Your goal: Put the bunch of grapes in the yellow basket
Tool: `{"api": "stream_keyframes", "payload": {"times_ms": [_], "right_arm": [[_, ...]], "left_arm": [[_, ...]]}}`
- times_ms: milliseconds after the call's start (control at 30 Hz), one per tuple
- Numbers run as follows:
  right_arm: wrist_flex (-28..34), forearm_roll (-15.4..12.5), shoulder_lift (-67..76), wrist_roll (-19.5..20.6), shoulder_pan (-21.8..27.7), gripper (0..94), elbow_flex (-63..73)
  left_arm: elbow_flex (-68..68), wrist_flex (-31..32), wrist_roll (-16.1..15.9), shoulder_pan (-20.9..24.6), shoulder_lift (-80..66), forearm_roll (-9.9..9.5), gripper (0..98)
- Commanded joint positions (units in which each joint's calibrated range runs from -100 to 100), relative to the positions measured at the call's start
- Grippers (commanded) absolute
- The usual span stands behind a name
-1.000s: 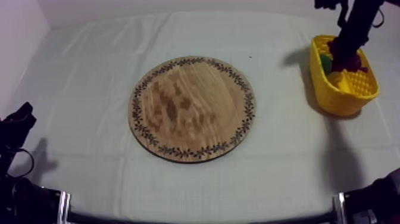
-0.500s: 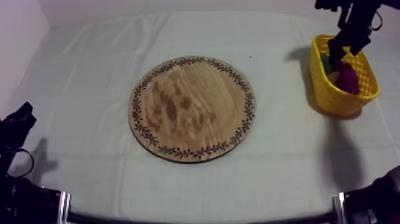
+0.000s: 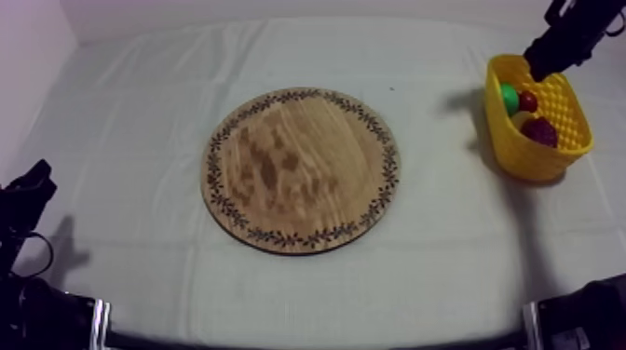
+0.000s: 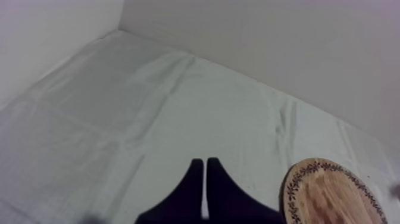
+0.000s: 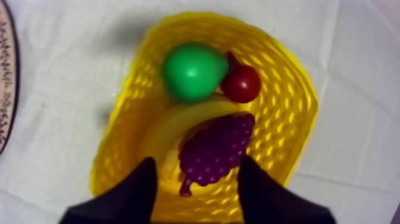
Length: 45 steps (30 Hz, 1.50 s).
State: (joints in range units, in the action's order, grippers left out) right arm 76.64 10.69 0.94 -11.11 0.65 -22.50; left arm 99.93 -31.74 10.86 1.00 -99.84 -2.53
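— Where is the bunch of grapes (image 5: 217, 149) seen?
— It is seen inside the yellow basket (image 5: 297, 113), laid partly upon the banana (image 5: 161, 128). A pear (image 5: 191, 70) and a small red fruit (image 5: 241, 84), touching each other, are found at the basket's other end.
— How is the right gripper (image 5: 197, 170) held?
— It is held above the basket, its fingers spread apart, nothing grasped.
— What is noted of the wooden board (image 3: 301, 169)?
— It is placed in the middle of the cloth (image 3: 140, 112), well apart from the basket.
— And the left gripper (image 4: 205, 167)?
— Its fingers are pressed together as a narrow wedge, nothing clasped, raised at the cloth's left edge, away from the board.
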Motion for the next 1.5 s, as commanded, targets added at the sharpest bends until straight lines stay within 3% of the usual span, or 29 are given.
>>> {"api": "stream_keyframes", "payload": {"times_ms": [0, 267, 400, 600, 700, 867, 967, 1100, 1367, 1467], "right_arm": [[-3.7, 0.6, 8.8, 0.7, -1.0, 30.5, -8.8], [-14.7, 3.3, 31.0, 5.7, -4.0, 14.1, -29.1], [-19.9, 2.9, 40.6, 5.1, -5.1, 5.2, -36.3], [-27.5, -3.2, 53.5, 4.6, -5.2, 1.0, -44.5], [-28.9, -8.0, 59.5, 4.6, -5.2, 0.7, -48.3], [-31.1, -16.7, 70.3, 0.7, -4.3, 0.5, -56.3], [-32.3, -18.9, 77.1, -1.7, -4.2, 0.5, -62.0], [-31.0, -18.5, 84.6, -2.3, -5.1, 0.5, -68.2], [-32.7, -15.4, 93.5, 7.0, -7.7, 0.4, -73.8], [-35.2, -13.7, 94.4, 7.1, -8.0, 0.3, -75.2]], "left_arm": [[0.0, 0.0, 0.0, 0.0, 0.0, 0.01, 0.0], [0.0, 0.0, 0.0, 0.0, 0.0, 0.01, 0.0], [0.0, 0.0, 0.0, 0.0, 0.0, 0.01, 0.0], [0.0, 0.0, 0.0, 0.0, 0.0, 0.01, 0.0], [0.0, 0.0, 0.0, 0.0, 0.0, 0.01, 0.0], [0.0, 0.0, 0.0, 0.0, 0.0, 0.01, 0.0], [0.0, 0.0, 0.0, 0.0, 0.0, 0.01, 0.0], [0.0, 0.0, 0.0, 0.0, 0.0, 0.01, 0.0], [0.0, 0.0, 0.0, 0.0, 0.0, 0.01, 0.0], [0.0, 0.0, 0.0, 0.0, 0.0, 0.01, 0.0]]}}
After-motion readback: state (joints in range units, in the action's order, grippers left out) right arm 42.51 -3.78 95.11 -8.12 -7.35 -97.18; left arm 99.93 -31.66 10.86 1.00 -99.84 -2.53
